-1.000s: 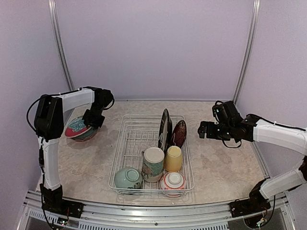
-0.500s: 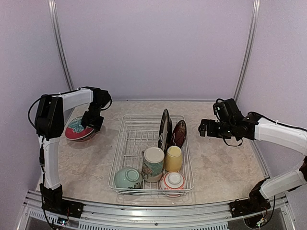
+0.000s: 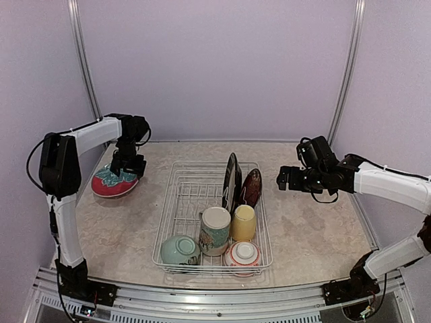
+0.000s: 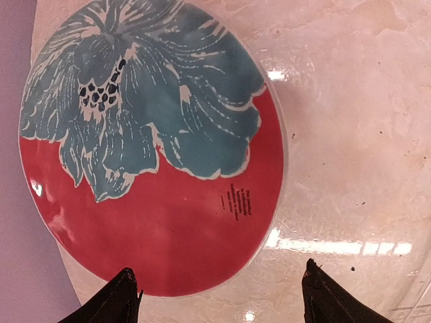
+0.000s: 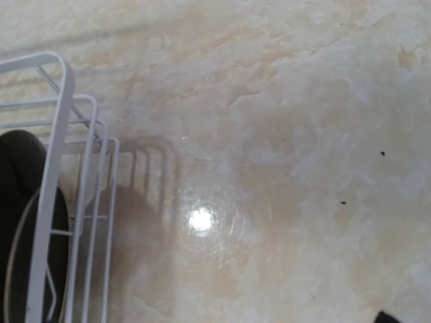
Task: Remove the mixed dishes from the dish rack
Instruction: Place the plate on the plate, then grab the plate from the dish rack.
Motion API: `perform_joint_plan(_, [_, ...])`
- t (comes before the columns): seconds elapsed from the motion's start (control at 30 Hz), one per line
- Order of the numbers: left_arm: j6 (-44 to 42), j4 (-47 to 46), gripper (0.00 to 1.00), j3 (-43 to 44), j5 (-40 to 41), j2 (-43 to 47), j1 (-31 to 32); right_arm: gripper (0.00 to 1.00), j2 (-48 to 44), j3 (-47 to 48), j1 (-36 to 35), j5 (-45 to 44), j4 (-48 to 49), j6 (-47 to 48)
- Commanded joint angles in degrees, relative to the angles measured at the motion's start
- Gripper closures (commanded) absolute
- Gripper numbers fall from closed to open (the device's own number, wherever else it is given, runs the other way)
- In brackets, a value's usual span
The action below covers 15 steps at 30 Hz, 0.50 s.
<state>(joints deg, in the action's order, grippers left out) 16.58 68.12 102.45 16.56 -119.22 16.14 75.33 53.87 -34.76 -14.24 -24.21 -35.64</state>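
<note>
Floral plate (image 3: 113, 183) laid on table (image 3: 316, 229), released. Left gripper (image 3: 128, 168) spread above it; right gripper (image 3: 284, 180) spread, empty. Left in rack (image 3: 176, 202): two plates (image 3: 232, 179), mug (image 3: 215, 230), cup (image 3: 243, 223), two bowls (image 3: 179, 249).

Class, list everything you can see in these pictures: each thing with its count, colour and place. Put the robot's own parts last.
floral plate: 1, red with a teal flower, flat on the table left of the rack
dish rack: 1, white wire, mid-table
dark-rimmed plate: 1, on edge in the rack's far slots
dark red plate: 1, on edge just right of it
mug: 1, tall, green, patterned, in the rack's near half
yellow cup: 1, right of the mug
pale-green bowl: 1, rack's near-left corner
red-and-white bowl: 1, rack's near-right corner
table: 1, pale marbled
left gripper: open, above the floral plate
right gripper: open, empty, right of the rack
</note>
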Motion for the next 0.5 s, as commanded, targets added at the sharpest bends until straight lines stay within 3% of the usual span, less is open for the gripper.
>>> perform_joint_plan(0.0, [0.99, -2.88, 0.19, -1.52, -4.18, 6.30, -0.34, 0.00, 0.55, 1.32, -0.54, 0.11, -1.67, -0.60])
perform_joint_plan(0.23, [0.87, -9.03, 0.07, -5.92, -9.16, 14.26, 1.74, 0.00, -0.89, -0.18, -0.50, 0.07, -1.24, -1.20])
perform_joint_plan(0.47, [0.80, -15.46, 0.02, -9.32, -13.32, 22.84, 9.83, 0.00, -3.39, -1.82, -0.60, -0.57, -1.05, -1.31])
